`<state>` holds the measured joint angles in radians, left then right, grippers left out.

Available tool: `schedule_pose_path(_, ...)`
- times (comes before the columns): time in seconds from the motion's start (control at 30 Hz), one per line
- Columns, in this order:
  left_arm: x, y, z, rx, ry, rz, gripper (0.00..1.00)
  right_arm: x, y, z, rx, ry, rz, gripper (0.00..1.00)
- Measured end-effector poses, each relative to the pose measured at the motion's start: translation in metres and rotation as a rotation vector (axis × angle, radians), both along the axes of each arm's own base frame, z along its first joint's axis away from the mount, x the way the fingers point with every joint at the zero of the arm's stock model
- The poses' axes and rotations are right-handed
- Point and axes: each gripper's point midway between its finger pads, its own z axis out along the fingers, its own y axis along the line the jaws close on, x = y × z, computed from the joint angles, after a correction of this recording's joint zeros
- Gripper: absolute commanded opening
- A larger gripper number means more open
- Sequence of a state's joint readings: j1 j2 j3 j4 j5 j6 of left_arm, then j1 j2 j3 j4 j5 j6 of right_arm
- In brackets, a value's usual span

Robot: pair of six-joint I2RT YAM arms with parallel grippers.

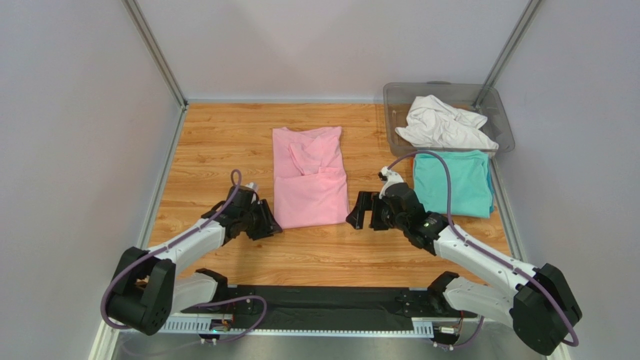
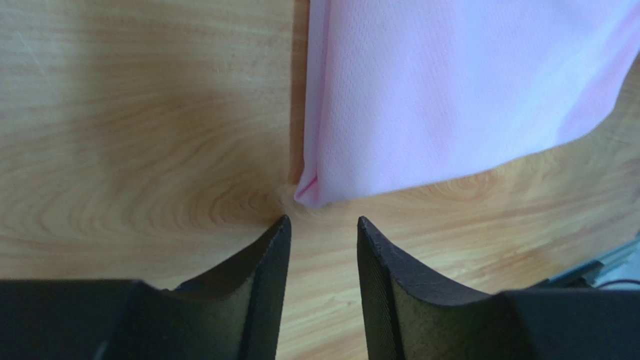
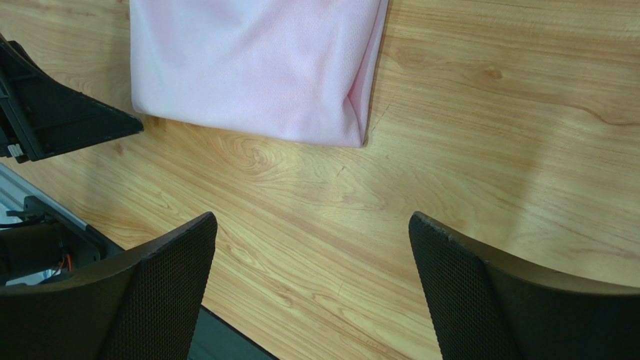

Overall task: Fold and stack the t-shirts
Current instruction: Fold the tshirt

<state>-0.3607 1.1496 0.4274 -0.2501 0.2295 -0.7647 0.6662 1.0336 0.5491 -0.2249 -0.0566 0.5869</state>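
While pink t-shirt (image 1: 309,178) lies at bench (image 1: 225,142) middle, folded to long panel, cross-fold judged outstanding. Teal t-shirt (image 1: 453,182) seen folded flat at right edge, just before bin (image 1: 394,101); white t-shirt (image 1: 443,124) heaped unfolded in bin, far right corner. Teal one already stacked on a blue one. Left fingers (image 2: 259,292) parted narrowly, empty, at pink shirt's near left corner; right fingers (image 3: 161,285) spread wide, empty, near its near right corner.

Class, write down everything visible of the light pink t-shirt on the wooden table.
The light pink t-shirt is soft, fine-mesh cloth, folded into a tall rectangle with a sleeve tucked across its upper half. It lies flat on the wooden table, long side running away from the arms. Only the table touches it; the left gripper sits just short of its near-left corner.
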Motion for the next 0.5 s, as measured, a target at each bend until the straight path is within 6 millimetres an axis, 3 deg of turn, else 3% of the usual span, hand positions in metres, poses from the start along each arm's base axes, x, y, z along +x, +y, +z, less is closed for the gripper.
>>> schedule_pose_path(0.1,0.005,-0.002,-0.003,-0.004,0.006,0.015,0.3,0.0,0.0,-0.005,-0.01,0.012,0.0,0.99)
schedule_pose_path(0.23,0.012,-0.004,-0.006,-0.005,0.017,0.025,0.19,-0.001,0.0,-0.015,-0.029,0.04,0.001,0.97)
schedule_pose_path(0.3,0.014,-0.005,-0.008,-0.004,0.019,0.028,0.01,-0.001,0.0,-0.02,-0.04,0.056,0.003,0.96)
schedule_pose_path(0.5,0.02,-0.009,-0.008,-0.015,0.019,0.025,0.0,-0.002,-0.001,-0.048,-0.097,0.122,0.006,0.89)
